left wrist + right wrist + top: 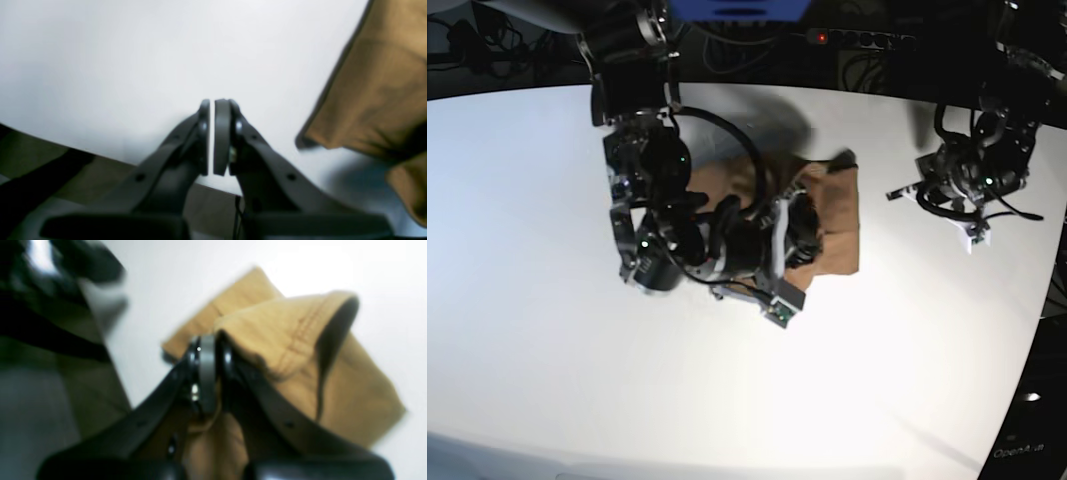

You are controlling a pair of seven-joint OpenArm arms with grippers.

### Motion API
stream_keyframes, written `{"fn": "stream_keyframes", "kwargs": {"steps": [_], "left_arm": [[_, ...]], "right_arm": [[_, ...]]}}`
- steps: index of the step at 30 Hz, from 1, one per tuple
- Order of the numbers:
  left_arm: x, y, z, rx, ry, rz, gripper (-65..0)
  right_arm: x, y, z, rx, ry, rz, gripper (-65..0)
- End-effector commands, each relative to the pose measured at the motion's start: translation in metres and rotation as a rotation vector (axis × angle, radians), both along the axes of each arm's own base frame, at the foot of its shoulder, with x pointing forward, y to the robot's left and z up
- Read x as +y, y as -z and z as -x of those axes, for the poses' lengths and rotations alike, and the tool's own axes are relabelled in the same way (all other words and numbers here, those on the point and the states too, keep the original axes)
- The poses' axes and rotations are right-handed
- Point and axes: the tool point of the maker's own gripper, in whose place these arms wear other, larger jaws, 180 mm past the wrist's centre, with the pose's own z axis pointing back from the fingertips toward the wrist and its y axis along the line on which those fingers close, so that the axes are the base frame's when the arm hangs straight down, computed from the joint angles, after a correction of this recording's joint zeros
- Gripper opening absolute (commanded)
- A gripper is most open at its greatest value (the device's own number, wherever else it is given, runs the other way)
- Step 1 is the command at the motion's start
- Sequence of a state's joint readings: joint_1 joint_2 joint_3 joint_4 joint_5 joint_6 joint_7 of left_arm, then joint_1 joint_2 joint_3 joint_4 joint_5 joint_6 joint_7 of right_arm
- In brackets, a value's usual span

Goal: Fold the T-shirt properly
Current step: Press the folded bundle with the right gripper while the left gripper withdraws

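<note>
Right wrist view shows the right gripper (210, 373) at centre frame with its fingers (207, 370) pinched on a raised fold of the T-shirt (347, 386), the tan cloth bunching between the pads and draping off to the right over a flatter layer lying on the white table (186, 283). In the base view the T-shirt (835, 225) sits just above the middle of the frame as a compact folded block, partly hidden under the right arm, which reaches across it from the upper left. The left gripper (212, 136) shows low in the middle of the left wrist view, its fingers (221, 133) pressed together with only a sliver between them and nothing held, over bare table (133, 66); the shirt's edge (377, 93) lies well off at the right of that frame. The cloth looks light, soft and limp: it will likely sag and crease wherever it is unsupported, and a single pinch may drag lower layers askew. A hem edge or corner, with all layers caught together, seems the better hold than mid-panel fabric.
</note>
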State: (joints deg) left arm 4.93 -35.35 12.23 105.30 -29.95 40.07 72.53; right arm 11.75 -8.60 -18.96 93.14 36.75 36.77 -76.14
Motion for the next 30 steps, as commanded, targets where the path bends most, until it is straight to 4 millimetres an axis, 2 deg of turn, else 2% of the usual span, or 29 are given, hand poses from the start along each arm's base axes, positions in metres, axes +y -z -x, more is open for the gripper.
{"fn": "stream_keyframes", "kwargs": {"steps": [1,4,11,16,22,30], "left_arm": [[0.007,-0.008,-0.008,-0.035,0.003,-0.025,-62.6],[0.014,-0.008,-0.007,-0.03,0.006,-0.046,-62.6],[0.016,-0.001,0.009,0.006,0.01,-0.052,-62.6],[0.015,0.007,0.023,0.042,0.012,-0.05,-62.6],[0.018,0.008,0.022,0.007,0.015,-0.07,-62.6],[0.019,0.011,0.025,0.012,0.014,-0.074,-62.6]], "right_arm": [[0.009,-0.013,-0.007,-0.012,0.003,-0.056,-64.3],[0.023,-0.007,-0.004,0.048,-0.007,-0.127,-64.3],[0.049,-0.01,0.004,0.041,-0.064,-0.174,-64.3],[0.051,-0.012,0.002,0.048,-0.05,-0.177,-64.3],[0.054,-0.009,-0.003,0.067,-0.041,-0.198,-64.3],[0.079,-0.006,0.005,0.107,-0.098,-0.246,-63.7]]}}
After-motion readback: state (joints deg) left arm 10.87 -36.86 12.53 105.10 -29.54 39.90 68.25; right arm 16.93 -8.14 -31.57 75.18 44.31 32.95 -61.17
